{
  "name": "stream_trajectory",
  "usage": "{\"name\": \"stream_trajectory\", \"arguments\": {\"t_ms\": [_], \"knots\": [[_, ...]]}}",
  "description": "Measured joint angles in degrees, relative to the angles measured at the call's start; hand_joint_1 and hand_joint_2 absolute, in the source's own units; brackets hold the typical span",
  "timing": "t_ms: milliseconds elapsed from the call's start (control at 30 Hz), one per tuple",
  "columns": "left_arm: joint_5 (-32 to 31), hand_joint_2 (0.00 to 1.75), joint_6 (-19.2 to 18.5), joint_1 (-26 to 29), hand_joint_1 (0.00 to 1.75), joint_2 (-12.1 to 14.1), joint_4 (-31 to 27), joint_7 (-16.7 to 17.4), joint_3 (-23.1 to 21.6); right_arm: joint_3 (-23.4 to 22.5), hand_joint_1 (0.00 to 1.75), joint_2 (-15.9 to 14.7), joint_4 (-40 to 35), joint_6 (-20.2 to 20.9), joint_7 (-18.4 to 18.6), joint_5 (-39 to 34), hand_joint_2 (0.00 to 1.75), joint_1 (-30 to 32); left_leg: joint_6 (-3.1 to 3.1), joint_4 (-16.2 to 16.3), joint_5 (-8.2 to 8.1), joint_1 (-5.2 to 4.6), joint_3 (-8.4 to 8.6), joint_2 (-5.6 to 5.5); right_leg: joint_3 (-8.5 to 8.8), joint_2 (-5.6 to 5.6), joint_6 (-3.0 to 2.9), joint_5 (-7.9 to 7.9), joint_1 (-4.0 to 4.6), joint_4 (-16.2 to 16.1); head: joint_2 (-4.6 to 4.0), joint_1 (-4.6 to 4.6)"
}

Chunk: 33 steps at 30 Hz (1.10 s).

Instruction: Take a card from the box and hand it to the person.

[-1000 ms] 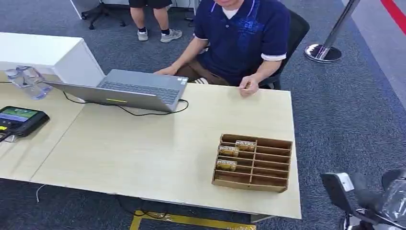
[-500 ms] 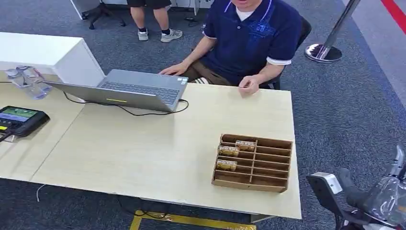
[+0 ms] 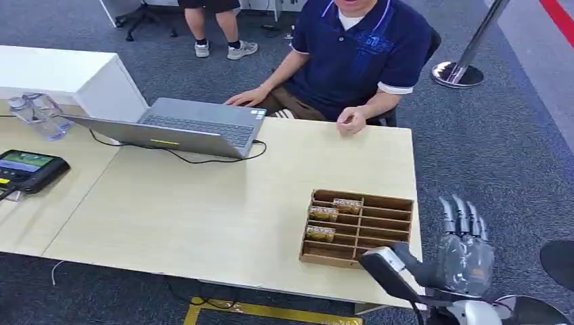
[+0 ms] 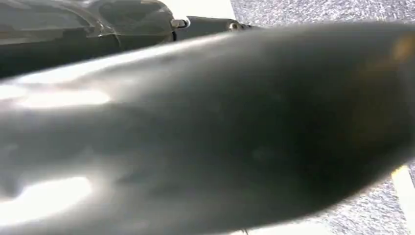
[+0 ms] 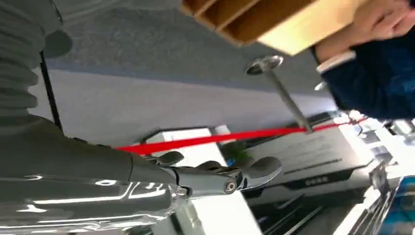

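**Right hand rises toward the card box**

The right hand [image 3: 462, 254] has lifted beside the wooden divider box [image 3: 357, 230], fingers spread, empty. Three cards [image 3: 323, 213] sit untouched in the box's compartments; the person [image 3: 352, 47] waits beyond it. Left hand: cannot tell.

Person [image 3: 352, 47] cut off at top edge; cards' [image 3: 323, 213] print — unreadable.

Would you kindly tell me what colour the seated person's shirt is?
Dark navy blue, with white trim; the shirt shows best in the head view.
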Motion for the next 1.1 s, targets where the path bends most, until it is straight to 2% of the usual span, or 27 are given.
{"name": "stream_trajectory", "arguments": {"t_ms": [100,200,367,767,900,933,1033,1067,1100], "knots": [[0.0,0.00,0.0,0.0,0.00,0.0,0.0,0.0,0.0,3.9,0.00,-0.6,1.9,3.8,-0.2,-3.4,1.75,-0.8,0.00,0.0,0.00,0.00,-0.01,0.00,0.00,0.01,0.00,0.00,0.00,0.0,0.00,0.02],[0.0,0.00,0.0,-0.1,0.00,0.0,0.0,0.1,0.0,8.1,0.02,-0.7,5.0,3.9,-0.3,-4.2,1.75,-1.9,0.00,0.0,0.00,0.00,0.00,0.00,0.00,0.00,0.00,0.00,0.00,0.0,0.00,0.02],[0.3,0.00,0.0,-0.1,0.00,0.0,0.0,0.2,0.1,11.0,0.03,-0.9,7.7,4.0,-0.8,-5.4,1.75,-3.5,0.00,0.0,0.01,0.00,0.00,0.01,0.00,0.01,0.00,0.00,0.00,0.0,0.00,0.02],[0.5,0.00,0.0,-0.1,0.00,0.0,0.0,0.2,0.3,12.8,0.12,-1.0,12.3,3.9,-2.7,-7.1,1.75,-7.4,-0.01,0.0,0.00,0.00,0.00,0.00,0.00,0.01,0.00,0.00,0.00,0.0,0.00,0.02],[0.5,0.00,0.0,-0.1,0.00,0.0,0.0,0.2,0.4,12.8,0.21,-0.7,13.2,3.3,-3.1,-6.9,1.75,-8.8,-0.01,0.0,0.01,0.00,0.00,0.00,0.00,0.00,0.00,0.00,0.00,0.0,0.00,0.02],[0.5,0.00,0.0,-0.1,0.00,0.0,0.0,0.2,0.4,12.8,0.31,-0.6,13.3,3.3,-3.1,-6.9,1.75,-9.2,-0.01,0.0,0.01,0.00,0.01,0.00,0.00,0.00,0.00,0.00,0.00,0.0,0.00,0.02],[0.5,0.00,0.0,-0.1,0.00,0.0,0.0,0.2,0.4,12.8,0.31,-0.5,13.6,3.1,-3.1,-6.7,1.75,-9.8,-0.01,0.0,0.01,0.00,0.00,0.00,0.00,0.00,0.00,0.01,0.00,0.0,0.00,0.00],[0.5,0.00,0.0,-0.1,0.00,0.0,0.0,0.2,0.4,12.8,0.45,-0.5,13.7,3.0,-3.0,-5.9,1.75,-10.0,-0.01,0.0,0.01,0.00,0.01,0.00,0.00,0.00,0.00,0.01,0.00,0.0,0.00,0.02],[0.5,0.00,0.0,-0.1,0.00,0.0,0.0,0.3,0.4,12.8,0.96,-0.5,13.7,3.1,-2.2,-5.1,1.75,-10.2,-0.01,0.0,0.01,0.00,0.01,0.00,0.00,0.00,0.00,0.01,0.00,0.0,0.00,0.02]]}}
